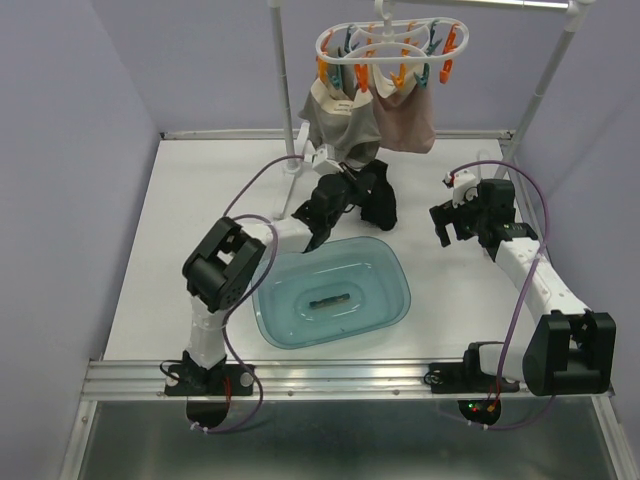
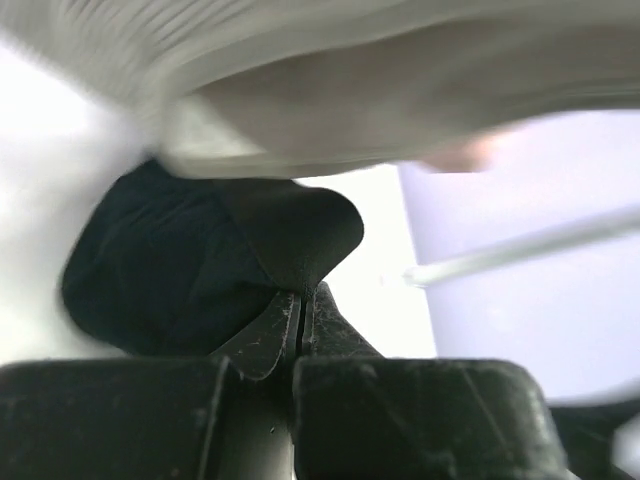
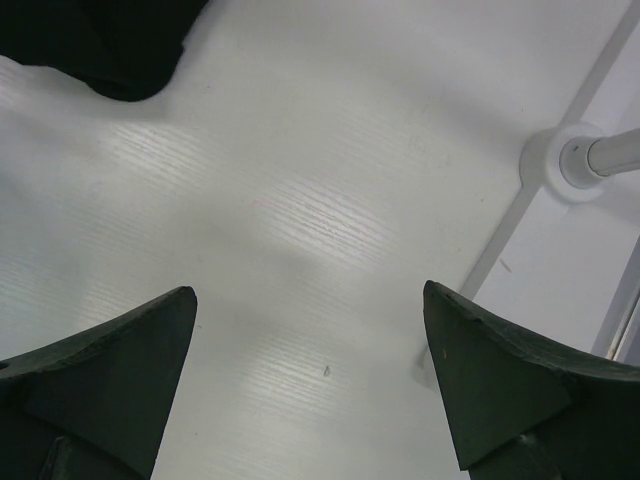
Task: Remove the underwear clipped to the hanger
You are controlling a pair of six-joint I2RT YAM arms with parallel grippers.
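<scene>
Left gripper [image 2: 303, 300]: closed tight on a fold of the black underwear [image 1: 374, 196], cloth pinched between the meeting fingers; raised just behind the basin and below the hanger.
Right gripper [image 3: 308, 292]: wide open, holding nothing, fingers spread above bare desk [image 3: 330, 200]; off to the right side, well apart from the garments.
Hanger [image 1: 352, 38]: white oval ring hooked high on the rack at the back, orange and teal clothespins [image 1: 399, 72] dangling from it.
Black underwear: bunched low beneath the hanging pieces, at the left gripper and close above the desk; cannot tell whether a clip holds it or whether it touches the desk.
Grey-taupe underwear [image 1: 335, 118]: clipped at the left of the hanger, hanging down just over the black piece; blurred and very near at the top of the left wrist view.
Pink underwear [image 1: 406, 122]: clipped just to the right of the grey-taupe piece, touching it along one edge.
Basin [image 1: 392, 300]: translucent teal, on the desk in front of the garments, between the two arms.
Rack pole [image 3: 615, 152]: white tube rising from a round foot on the desk, near the right gripper's right finger.
</scene>
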